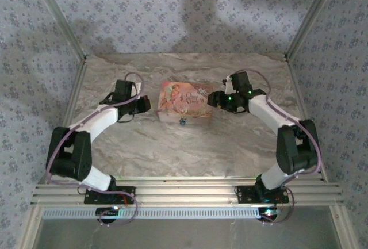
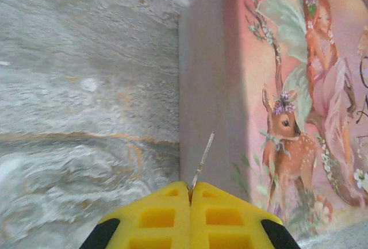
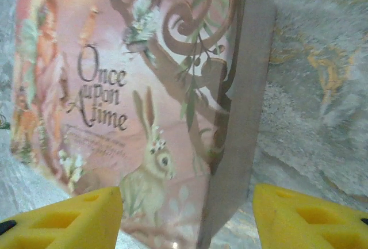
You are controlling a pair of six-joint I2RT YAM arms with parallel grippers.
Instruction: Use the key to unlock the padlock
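The tiny teal-blue padlock (image 1: 182, 122) hangs at the front face of the pink storybook box (image 1: 184, 102), near the middle of the table. My left gripper (image 1: 146, 104) sits just left of the box, with its yellow fingers (image 2: 155, 214) shut on a thin silver key (image 2: 203, 158). The key's blade points toward the box's plain left side (image 2: 210, 88). My right gripper (image 1: 212, 99) is open at the box's right end. The box's right corner (image 3: 230, 163) stands between its yellow fingers (image 3: 63, 220), apart from both.
The marble-patterned tabletop (image 1: 190, 151) lies bare in front of the box. Metal frame posts (image 1: 75, 88) and papered walls close in the left, right and back. An aluminium rail (image 1: 184, 194) carries the arm bases at the near edge.
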